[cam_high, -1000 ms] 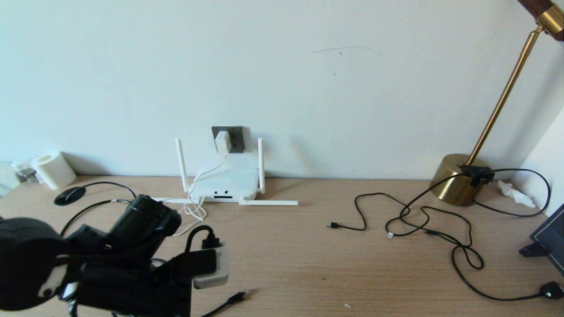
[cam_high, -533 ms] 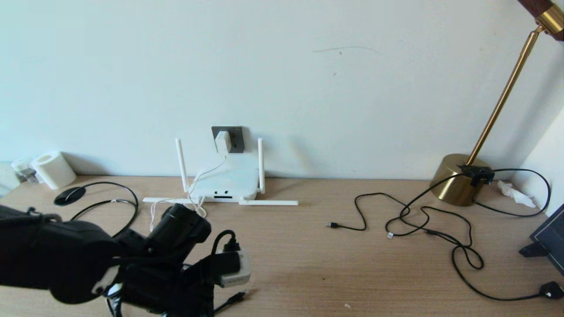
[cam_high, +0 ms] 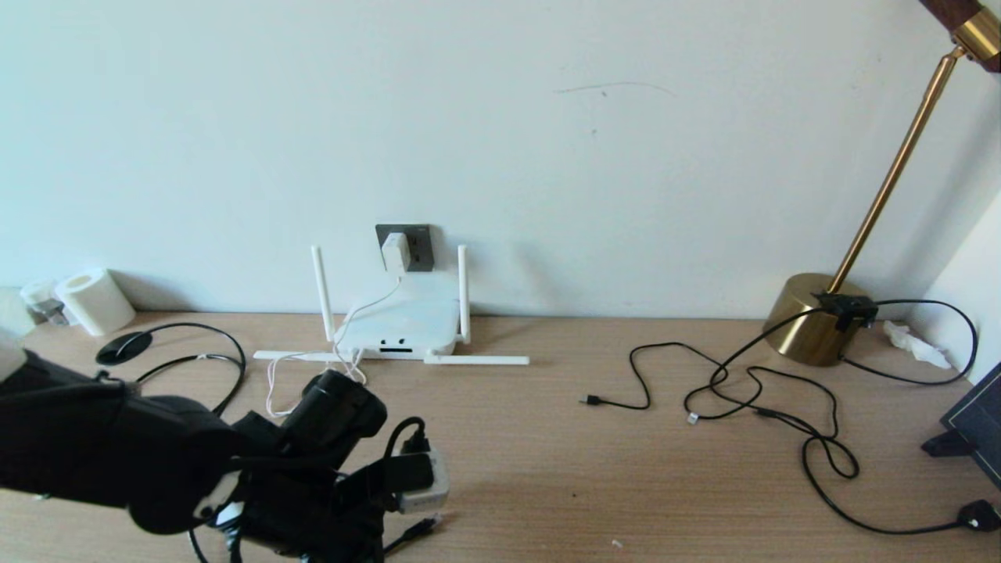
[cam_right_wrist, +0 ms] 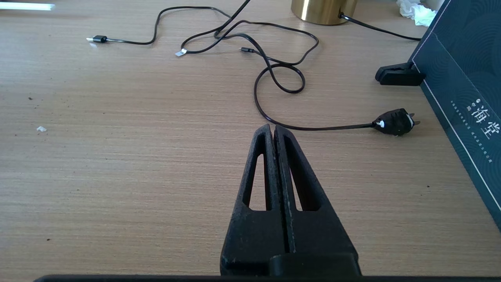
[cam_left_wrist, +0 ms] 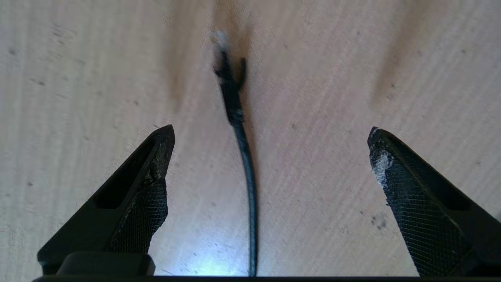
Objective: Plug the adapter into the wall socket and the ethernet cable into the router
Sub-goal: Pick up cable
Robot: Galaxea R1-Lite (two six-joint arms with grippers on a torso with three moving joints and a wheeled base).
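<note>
since a second ago my left arm has come down over the desk [cam_high: 547, 453]. my left claw [cam_left_wrist: 270, 135] gapes wide, straddling the ethernet cable [cam_left_wrist: 244, 156] without touching. my right claw [cam_right_wrist: 273, 131] rests pressed together, empty.

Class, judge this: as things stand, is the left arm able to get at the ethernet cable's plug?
Probably yes. The left end effector hangs open just above the ethernet cable, its plug lying between the fingers on bare desk, nothing covering it.
</note>
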